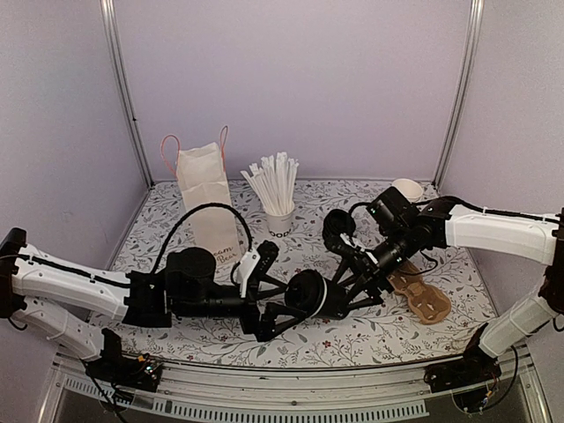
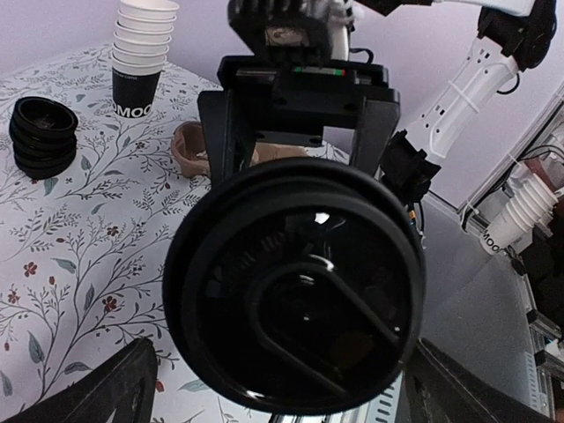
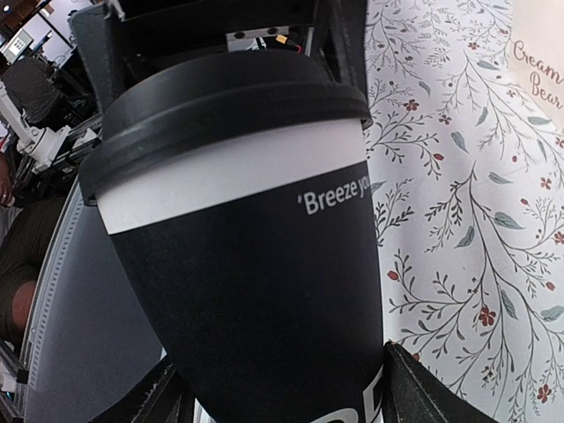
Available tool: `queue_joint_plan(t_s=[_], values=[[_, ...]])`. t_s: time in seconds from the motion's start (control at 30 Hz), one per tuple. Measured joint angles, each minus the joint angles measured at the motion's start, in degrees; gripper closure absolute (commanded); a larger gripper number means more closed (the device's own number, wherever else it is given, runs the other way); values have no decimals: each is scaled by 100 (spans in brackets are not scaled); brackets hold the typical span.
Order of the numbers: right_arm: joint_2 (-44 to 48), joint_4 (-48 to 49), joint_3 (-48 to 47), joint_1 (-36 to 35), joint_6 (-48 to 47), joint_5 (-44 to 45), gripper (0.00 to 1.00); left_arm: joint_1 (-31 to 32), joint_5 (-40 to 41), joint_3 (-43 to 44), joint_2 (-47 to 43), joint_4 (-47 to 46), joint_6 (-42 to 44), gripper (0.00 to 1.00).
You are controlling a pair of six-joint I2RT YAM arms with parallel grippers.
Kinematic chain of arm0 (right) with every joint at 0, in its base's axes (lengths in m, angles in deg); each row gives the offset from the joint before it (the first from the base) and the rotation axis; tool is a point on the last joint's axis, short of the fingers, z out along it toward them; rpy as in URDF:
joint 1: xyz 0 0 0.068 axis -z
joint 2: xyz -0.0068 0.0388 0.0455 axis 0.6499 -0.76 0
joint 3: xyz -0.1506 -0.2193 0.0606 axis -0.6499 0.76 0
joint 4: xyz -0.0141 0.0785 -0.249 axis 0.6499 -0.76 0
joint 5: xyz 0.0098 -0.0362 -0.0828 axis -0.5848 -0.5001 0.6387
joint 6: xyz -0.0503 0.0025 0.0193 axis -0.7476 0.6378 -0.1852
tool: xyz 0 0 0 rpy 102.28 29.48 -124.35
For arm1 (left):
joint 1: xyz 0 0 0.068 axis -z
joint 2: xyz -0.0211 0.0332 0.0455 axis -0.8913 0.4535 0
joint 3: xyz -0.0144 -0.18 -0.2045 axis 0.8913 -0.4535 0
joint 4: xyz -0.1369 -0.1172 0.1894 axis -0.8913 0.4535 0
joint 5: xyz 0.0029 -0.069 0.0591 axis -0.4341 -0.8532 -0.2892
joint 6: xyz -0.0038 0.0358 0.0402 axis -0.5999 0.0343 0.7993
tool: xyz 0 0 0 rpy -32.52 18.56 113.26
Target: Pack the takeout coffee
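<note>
The takeout coffee (image 1: 310,295), a black paper cup with a round black lid, hangs tipped on its side above the middle of the table. My right gripper (image 1: 354,284) is shut on its body. In the right wrist view the cup (image 3: 247,264) fills the frame, and both fingers (image 3: 423,392) press its lower sides. My left gripper (image 1: 278,296) faces the lid end, wide open. In the left wrist view the lid (image 2: 295,291) fills the space between the spread fingers (image 2: 115,388), which stand a little apart from it.
A white paper bag (image 1: 207,189) with pink handles stands at the back left. A cup of white straws (image 1: 280,216) is beside it. A brown cardboard carrier (image 1: 425,298) lies at the right. Stacked cups (image 2: 141,53) and stacked black lids (image 2: 42,137) sit on the floral tablecloth.
</note>
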Motion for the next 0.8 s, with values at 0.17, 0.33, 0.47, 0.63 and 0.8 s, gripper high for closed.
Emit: queue_joint_plan(t_s=[0.17,0.33,0.47,0.63,0.8], values=[[131,-4,50,-94,-61,52,30,-85,-131,13,13,55,22,1],[138,0,79,-105,-63,61,30,-131,-227,79,26,101,96,6],[140,-2,79,-116,-61,81,30,-129,-317,282,153,190,192,9],[140,9,79,-131,-55,83,30,-103,-190,516,197,304,361,12],[138,39,79,-131,-57,90,30,-85,-105,542,197,345,466,18]])
